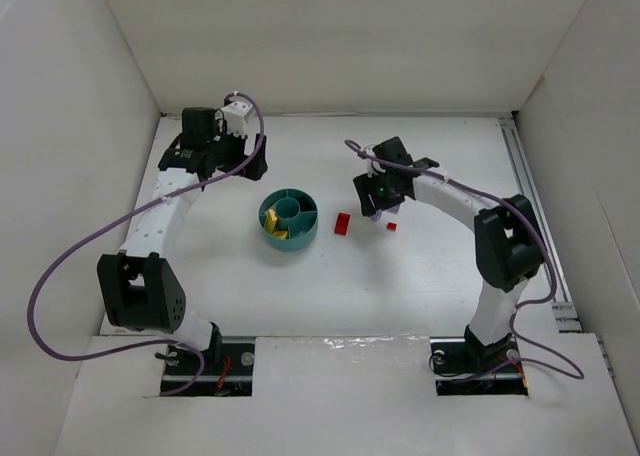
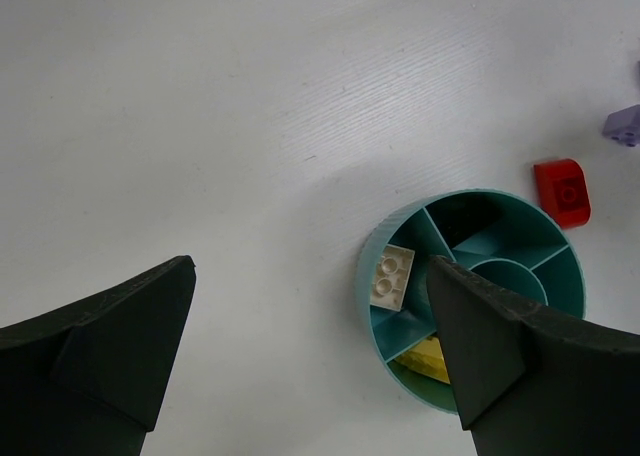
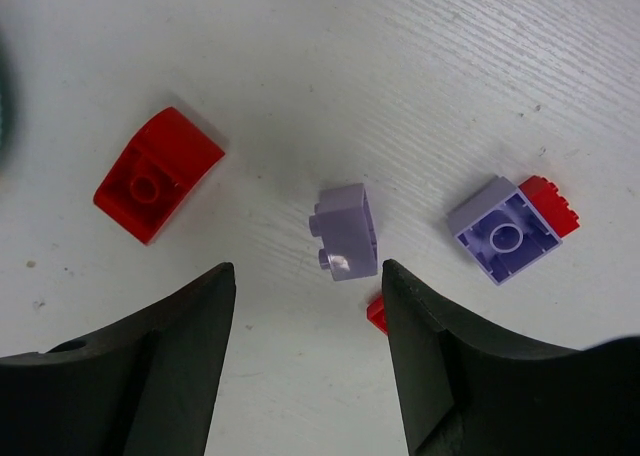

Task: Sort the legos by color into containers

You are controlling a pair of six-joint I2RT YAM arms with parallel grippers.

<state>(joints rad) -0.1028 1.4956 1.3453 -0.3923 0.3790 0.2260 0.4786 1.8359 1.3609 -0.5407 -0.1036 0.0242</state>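
The teal sectioned dish point(image 1: 270, 238) sits mid-table; it also shows in the left wrist view point(image 2: 400, 231), holding a white brick point(image 2: 391, 277) in one wedge and yellow bricks point(image 2: 427, 357) in another. My left gripper point(image 2: 310, 276) is open and empty, above the table left of the dish. My right gripper point(image 3: 308, 276) is open and empty, just above a lavender brick point(image 3: 347, 230) lying on its side. A curved red brick point(image 3: 157, 173) lies to its left, and a second lavender brick point(image 3: 502, 230), upside down, to its right. A red brick point(image 3: 553, 205) touches that one, and a small red piece point(image 3: 377, 313) lies by my right finger.
White walls enclose the table on three sides. A metal rail point(image 1: 535, 211) runs along the right edge. In the top view the red curved brick point(image 1: 342, 224) lies just right of the dish and a small red piece point(image 1: 392, 226) further right.
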